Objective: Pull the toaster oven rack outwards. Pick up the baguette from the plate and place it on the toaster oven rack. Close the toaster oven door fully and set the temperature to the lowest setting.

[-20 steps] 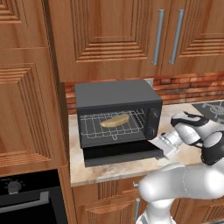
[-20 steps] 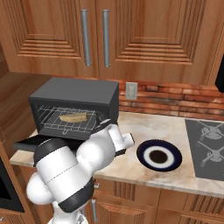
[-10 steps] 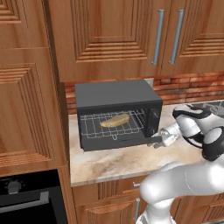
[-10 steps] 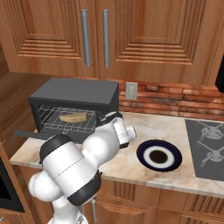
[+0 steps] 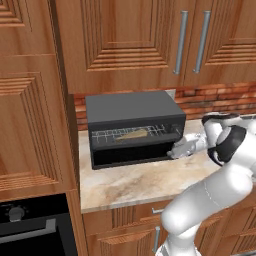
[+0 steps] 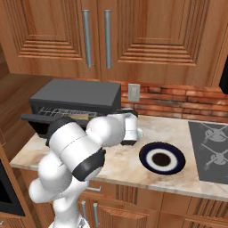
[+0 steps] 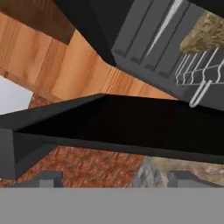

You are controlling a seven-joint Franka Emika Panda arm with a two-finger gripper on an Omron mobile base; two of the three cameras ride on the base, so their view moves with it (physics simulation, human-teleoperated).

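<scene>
One baguette (image 5: 133, 134) lies lengthwise across the rack (image 5: 127, 134), left to right.

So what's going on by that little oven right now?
Tool open, at the door's right edge. Door partly raised, not shut. Baguette on the rack inside. Nothing in the way.

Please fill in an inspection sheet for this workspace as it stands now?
Surface: marble-look countertop, beige.
Job's things: toaster oven with door partly raised; baguette lying on the rack inside; plate bare.
Clutter: nothing seen.
End effector: open, at the door's right edge, holding nothing.
Cables: nothing seen.
Surroundings: wooden cabinets, brick backsplash, wall outlet, stove, built-in oven.
</scene>
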